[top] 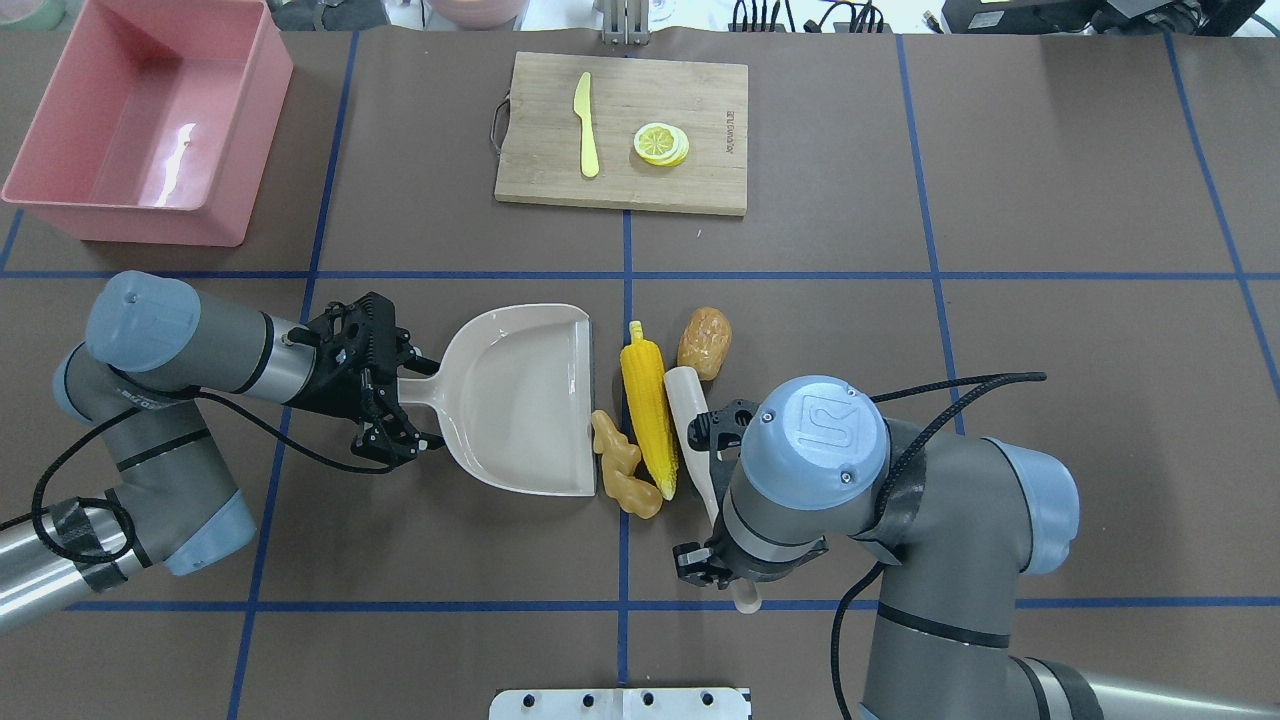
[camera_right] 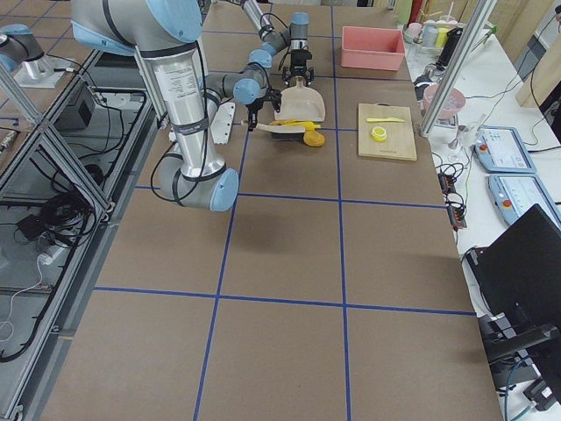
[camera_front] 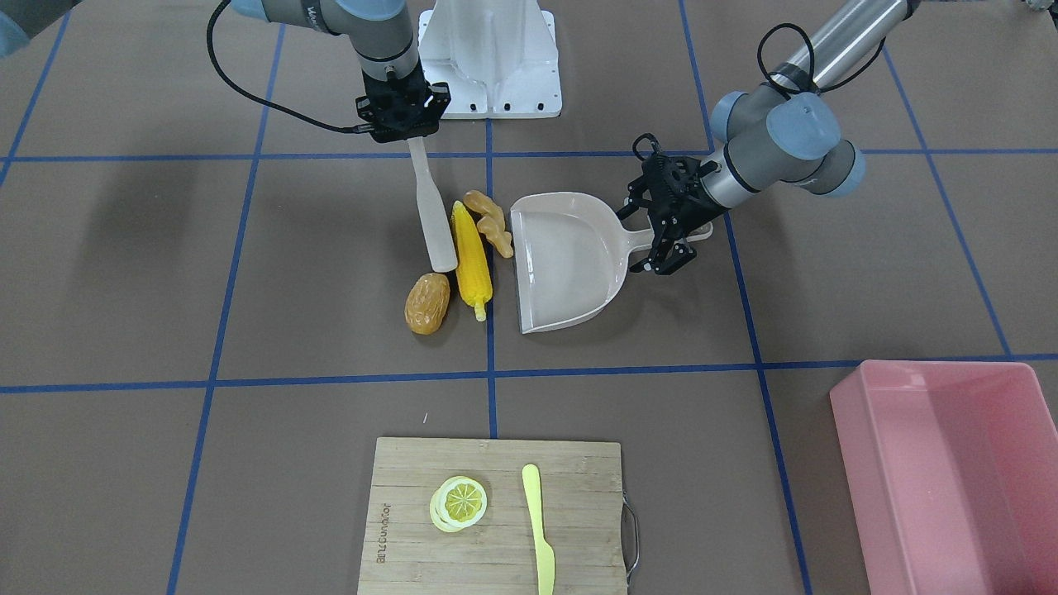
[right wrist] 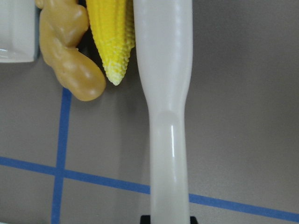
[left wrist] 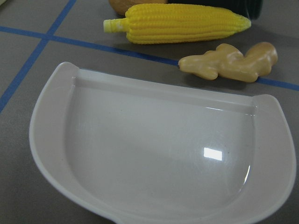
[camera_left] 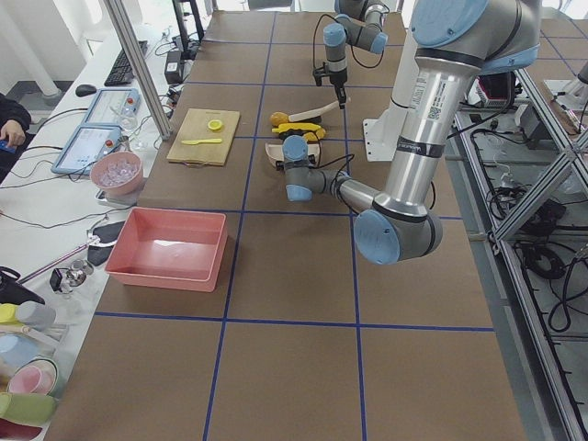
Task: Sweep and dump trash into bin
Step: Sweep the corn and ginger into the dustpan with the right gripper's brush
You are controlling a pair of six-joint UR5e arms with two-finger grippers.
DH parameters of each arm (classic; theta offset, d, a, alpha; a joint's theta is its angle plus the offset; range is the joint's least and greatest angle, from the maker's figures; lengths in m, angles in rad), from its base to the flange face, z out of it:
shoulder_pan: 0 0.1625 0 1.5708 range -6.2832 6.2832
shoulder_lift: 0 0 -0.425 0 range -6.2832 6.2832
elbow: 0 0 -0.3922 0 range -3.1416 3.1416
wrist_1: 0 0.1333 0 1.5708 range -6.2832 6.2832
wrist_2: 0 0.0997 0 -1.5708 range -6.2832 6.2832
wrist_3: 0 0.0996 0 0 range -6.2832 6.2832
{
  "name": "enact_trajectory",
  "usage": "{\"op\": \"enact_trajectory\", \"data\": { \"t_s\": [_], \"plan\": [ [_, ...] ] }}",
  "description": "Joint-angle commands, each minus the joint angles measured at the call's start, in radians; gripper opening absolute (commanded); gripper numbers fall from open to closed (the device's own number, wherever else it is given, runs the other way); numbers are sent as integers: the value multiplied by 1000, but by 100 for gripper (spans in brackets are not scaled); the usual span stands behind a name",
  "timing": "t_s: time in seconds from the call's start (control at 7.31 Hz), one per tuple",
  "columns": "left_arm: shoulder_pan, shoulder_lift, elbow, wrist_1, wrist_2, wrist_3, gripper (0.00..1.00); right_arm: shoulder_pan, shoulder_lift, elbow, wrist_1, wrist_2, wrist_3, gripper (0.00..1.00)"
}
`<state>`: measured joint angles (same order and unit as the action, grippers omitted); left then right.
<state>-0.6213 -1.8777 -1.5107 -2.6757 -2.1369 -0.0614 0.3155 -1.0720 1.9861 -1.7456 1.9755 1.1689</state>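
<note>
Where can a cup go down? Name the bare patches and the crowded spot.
Bare: the table between pink bin and cutting board, and right of the board. Crowded: from dustpan to ginger root, corn cob, wrinkled lump and white scraper.

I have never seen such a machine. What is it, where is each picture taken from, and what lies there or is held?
Two robot arms work at a brown table. Two pictures look down, one from behind the robot, one facing it; two look from the table's ends; two come from wrist cameras. The left gripper is open at the handle of a beige plastic dustpan. The right gripper holds a white plastic sweeping stick beside a yellow toy corn cob, a tan knobbly ginger root and an orange-brown wrinkled lump. A large pink plastic tub stands at a corner. A wooden cutting board carries a yellow plastic knife and a lemon slice.
</note>
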Motion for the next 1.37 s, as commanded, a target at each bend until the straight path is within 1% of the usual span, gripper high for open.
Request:
{"op": "enact_trajectory", "data": {
  "t_s": [0.0, 0.27, 0.82, 1.23],
  "plan": [
    [0, -1, 1, 0, 2, 0, 97, -3, 55, -30, -2, 2, 27, 0],
    [0, -1, 3, 2, 12, 2, 97, -6, 104, -67, -2, 2, 31, 0],
    [0, -1, 1, 2, 12, 2, 97, -15, 222, -170, -2, 3, 40, 0],
    [0, -1, 0, 2, 12, 2, 97, -15, 257, -179, -5, 5, 40, 0]
  ]
}}
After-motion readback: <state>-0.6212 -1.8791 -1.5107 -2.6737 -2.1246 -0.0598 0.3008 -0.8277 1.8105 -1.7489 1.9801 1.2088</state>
